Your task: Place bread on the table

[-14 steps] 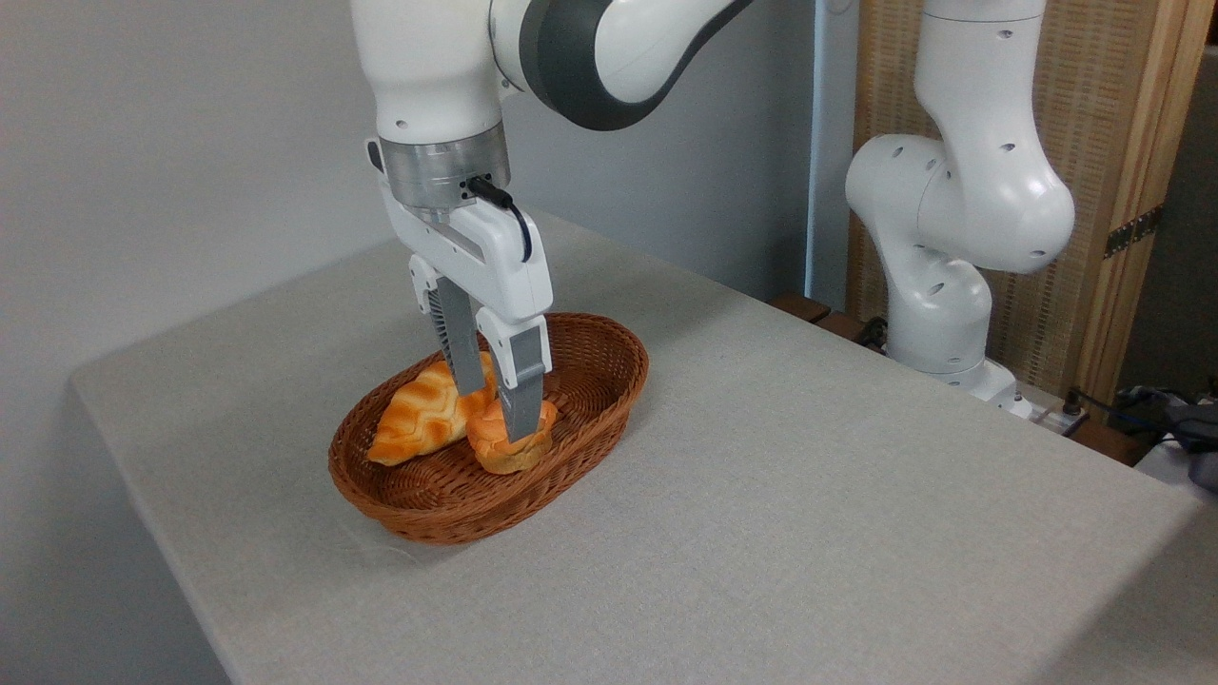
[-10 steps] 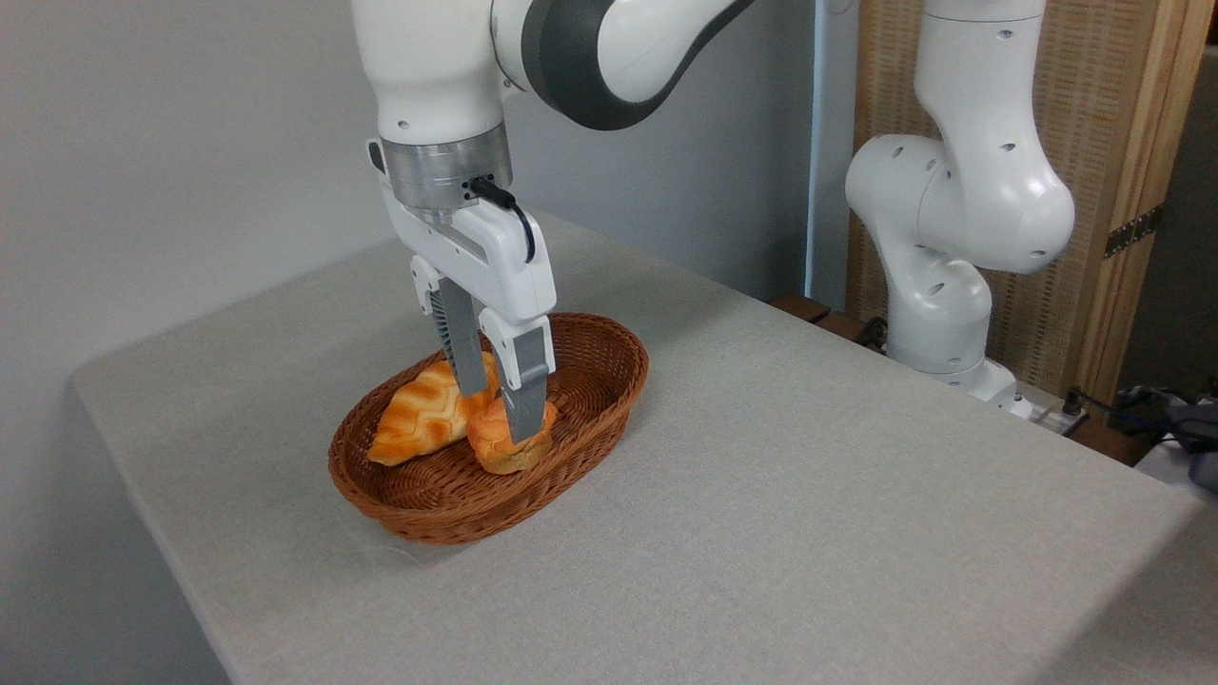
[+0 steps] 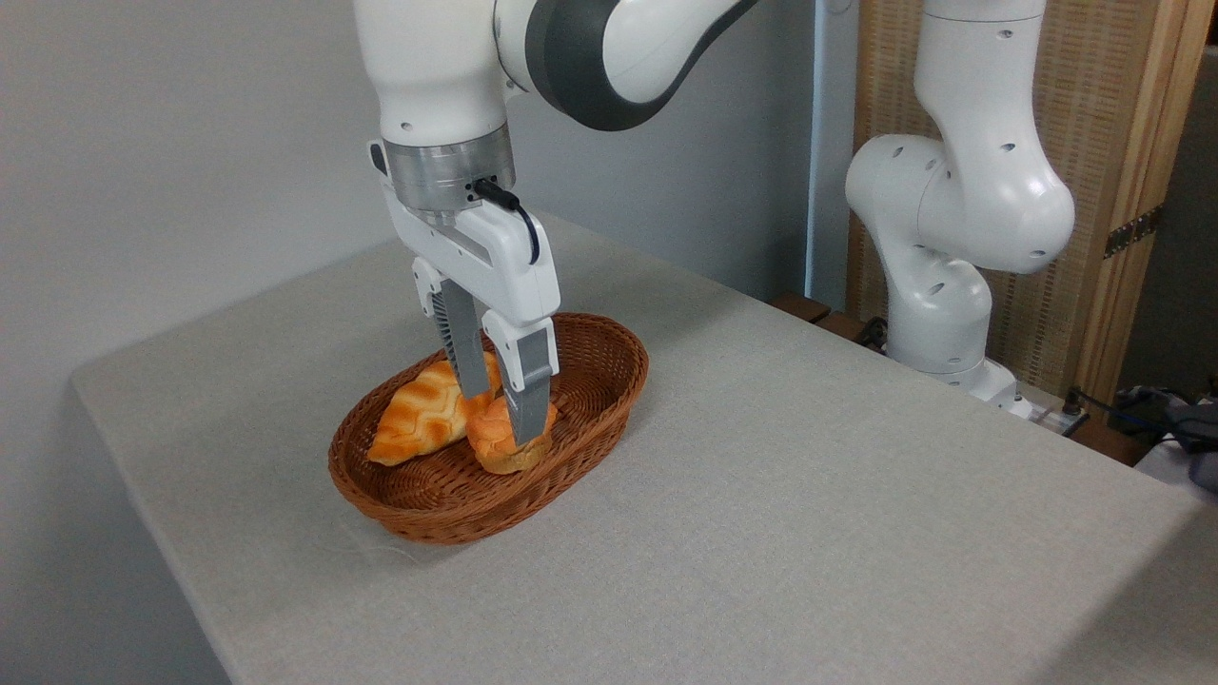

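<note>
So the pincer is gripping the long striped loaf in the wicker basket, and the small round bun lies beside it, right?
Not quite. The camera view shows the pincer open, holding neither the small round bun nor the striped loaf, which lies untouched beside it. Both are in the wicker basket.

just one fixed cam, up high off the table corner, angled down across it toward the arm's base and the back wall, mid-range.
</note>
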### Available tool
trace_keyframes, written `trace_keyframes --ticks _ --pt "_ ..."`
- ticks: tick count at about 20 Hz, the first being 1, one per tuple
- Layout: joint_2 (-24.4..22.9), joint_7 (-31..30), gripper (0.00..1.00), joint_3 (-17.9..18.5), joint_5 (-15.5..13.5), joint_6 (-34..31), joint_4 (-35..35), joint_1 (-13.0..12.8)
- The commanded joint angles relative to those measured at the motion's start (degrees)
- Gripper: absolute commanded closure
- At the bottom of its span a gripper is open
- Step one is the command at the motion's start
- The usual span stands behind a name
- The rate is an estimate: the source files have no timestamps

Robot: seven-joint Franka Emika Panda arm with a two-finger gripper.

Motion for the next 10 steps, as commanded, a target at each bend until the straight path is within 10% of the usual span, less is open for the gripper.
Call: trace_keyframes --ticks 1,10 --pt "-0.4 0.4 0.00 0.5 0.6 -0.9 -0.5 -0.8" --pt "-1.9 5.1 0.00 0.3 0.5 1.0 -4.5 -3.4"
